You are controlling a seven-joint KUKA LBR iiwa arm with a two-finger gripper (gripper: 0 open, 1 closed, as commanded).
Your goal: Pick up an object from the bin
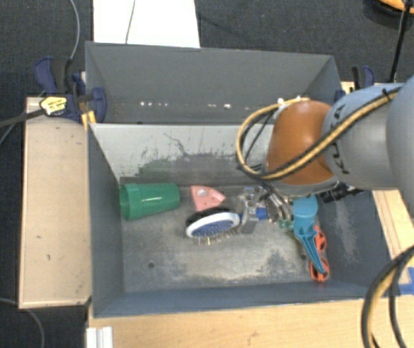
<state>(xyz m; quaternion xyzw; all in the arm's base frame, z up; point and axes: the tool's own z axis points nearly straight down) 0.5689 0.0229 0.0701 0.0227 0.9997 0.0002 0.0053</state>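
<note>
Gripper (262, 210) sits low over the floor of the grey metal bin (181, 267), right of centre, under the orange wrist cover. You cannot tell from here whether it is wide or narrow, and nothing can be seen held in it. The nearest thing is the white-rimmed oval plastic hairbrush (212, 225) with a blue bristle pad. It lies mid-floor, blue face showing, its handle end pointing right and just beside the gripper; whether they touch is unclear. Judgement: it is light, rigid, smooth plastic. The rounded head will likely slip or tip, and the bristles will give under pressure. You would do better to take the narrow handle or neck across its width. Just behind the hairbrush is a small flat pink plastic piece (205, 196), right up against its head. Further left a green plastic cup (148, 199) lies on its side, well apart. Right of the gripper a teal-and-orange plastic tool (310, 239) lies near the right wall, close enough to be nudged. The bin floor looks scuffed, probably slick.
</note>
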